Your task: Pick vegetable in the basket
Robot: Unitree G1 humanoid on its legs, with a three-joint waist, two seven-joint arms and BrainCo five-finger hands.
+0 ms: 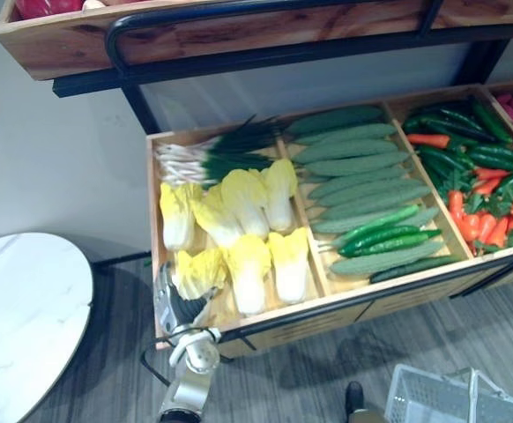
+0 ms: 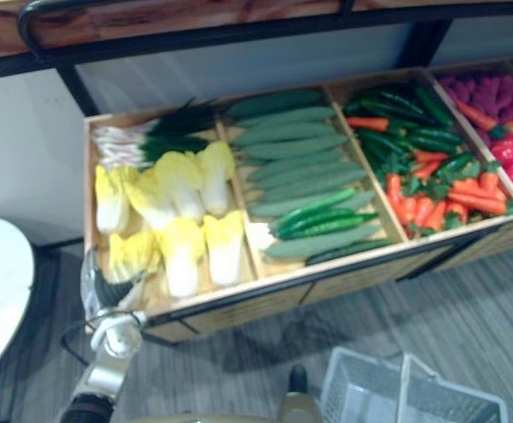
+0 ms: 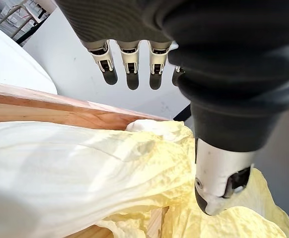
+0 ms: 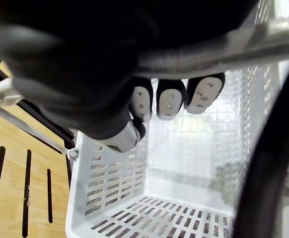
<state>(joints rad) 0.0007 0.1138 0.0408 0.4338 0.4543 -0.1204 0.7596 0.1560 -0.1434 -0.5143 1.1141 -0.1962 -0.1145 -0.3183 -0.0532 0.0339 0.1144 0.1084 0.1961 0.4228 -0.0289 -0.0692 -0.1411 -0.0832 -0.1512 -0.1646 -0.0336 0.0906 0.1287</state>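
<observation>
**Left hand open over a cabbage in the crate; right hand carrying the basket**

*Left and right eye views.* A wooden crate (image 1: 327, 304) on a dark frame is divided into compartments. The leftmost holds pale yellow napa cabbages (image 1: 243, 207), with a bundle of green onions (image 1: 212, 157) behind them. The next holds cucumbers (image 1: 362, 181). The third holds green peppers, red chillies and carrots (image 1: 481, 189), and the last holds pink-red produce (image 2: 503, 115). The left hand (image 1: 172, 304) sits at the crate's front left corner, over the nearest cabbage (image 1: 199, 271), which lies in the crate. A round white desk (image 1: 18, 308) stands to the left on the grey plank floor (image 1: 327, 370). The white basket (image 1: 433, 397) is low at the right, well apart from the cabbages. A second wooden shelf (image 1: 239, 35) runs above the crate.

*Left wrist view.* The fingers (image 3: 129, 69) of the left hand are straight and extended above the cabbage's white ribbed base and crinkled yellow leaves. The thumb (image 3: 216, 188) stands apart from them, its tip touching a leaf. The hand is open and grips nothing. The crate's wooden wall shows beyond the cabbage.

*Right wrist view.* The right hand (image 4: 85, 74) has its fingers curled round the basket's grey handle (image 4: 244, 42) and is closed upon it. The basket hangs beneath the hand, showing its slotted floor and gridded walls. Beside the basket is a pale wood panel (image 4: 15, 188) with dark slots.
</observation>
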